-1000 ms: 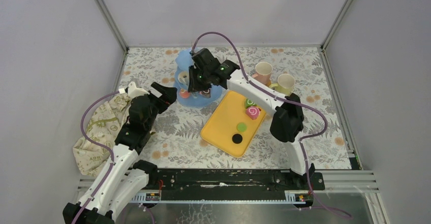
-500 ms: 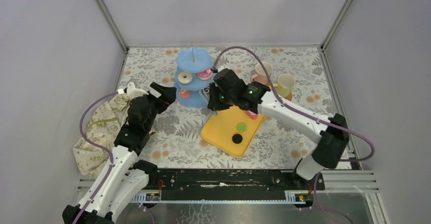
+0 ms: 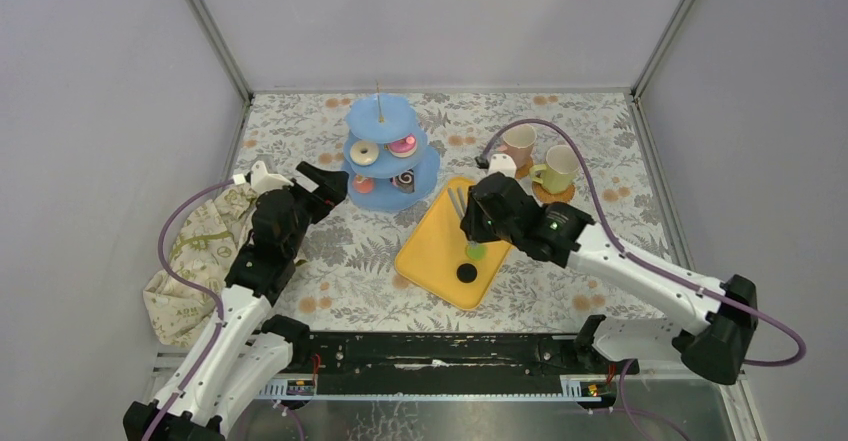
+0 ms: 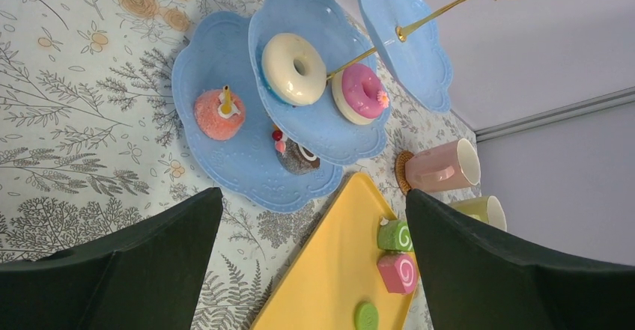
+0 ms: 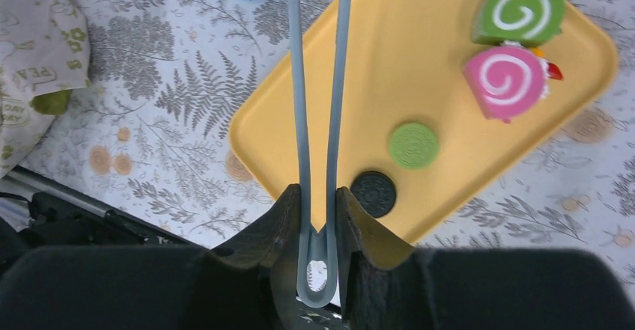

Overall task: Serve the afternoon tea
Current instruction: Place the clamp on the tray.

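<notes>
The light-blue three-tier stand [image 3: 392,151] holds a white doughnut [image 4: 294,58], a pink doughnut [image 4: 362,93], an orange pastry [image 4: 219,114] and a brown cupcake [image 4: 297,158]. A green roll [image 5: 520,10], pink roll [image 5: 504,81], green disc [image 5: 413,145] and black cookie [image 5: 373,193] lie on the yellow tray [image 5: 374,68]. My right gripper [image 5: 318,195] is shut on grey tongs [image 5: 318,83], whose empty tips hang over the tray's far corner. My left gripper [image 4: 313,195] is open and empty, left of the stand. The pink mug [image 3: 518,144] and pale green mug [image 3: 560,168] stand at the back right.
A beige cloth with green print [image 3: 195,251] lies bunched at the left edge, also in the right wrist view [image 5: 37,38]. The mugs sit on brown coasters. Grey walls and metal frame rails bound the flowered tablecloth.
My right arm has drawn back from the stand to over the tray, still holding the tongs. The brown cupcake now shows on the bottom tier. The left arm has not moved.
</notes>
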### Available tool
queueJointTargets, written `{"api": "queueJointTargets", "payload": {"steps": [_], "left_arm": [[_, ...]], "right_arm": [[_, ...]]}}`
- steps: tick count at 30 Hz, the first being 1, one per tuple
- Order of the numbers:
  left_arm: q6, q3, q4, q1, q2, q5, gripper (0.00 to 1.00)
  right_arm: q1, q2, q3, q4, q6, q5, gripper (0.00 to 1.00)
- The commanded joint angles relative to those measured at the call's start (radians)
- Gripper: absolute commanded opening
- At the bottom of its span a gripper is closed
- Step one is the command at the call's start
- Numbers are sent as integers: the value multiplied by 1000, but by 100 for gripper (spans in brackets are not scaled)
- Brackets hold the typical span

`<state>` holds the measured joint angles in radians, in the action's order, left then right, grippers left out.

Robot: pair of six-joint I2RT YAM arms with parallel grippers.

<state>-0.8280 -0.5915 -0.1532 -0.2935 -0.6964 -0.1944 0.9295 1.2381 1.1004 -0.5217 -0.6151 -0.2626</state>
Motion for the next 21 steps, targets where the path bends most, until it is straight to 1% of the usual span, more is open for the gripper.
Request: {"api": "queueJointTargets", "payload": {"steps": [1, 7, 15, 21], "left_arm": [[-7, 21, 73, 4, -5, 14, 100], [-10, 21, 84, 4, -11, 18, 100], [-18, 23, 96, 4, -29, 38, 98], [-6, 8, 90, 0, -43, 41, 96]], "right_arm": [[8, -97, -74, 0, -20, -109, 22], [7, -194, -170, -46, -47, -147, 22], [8, -318, -309, -147, -140, -208, 21], [7, -330, -365, -212, -190, -208, 22]]}}
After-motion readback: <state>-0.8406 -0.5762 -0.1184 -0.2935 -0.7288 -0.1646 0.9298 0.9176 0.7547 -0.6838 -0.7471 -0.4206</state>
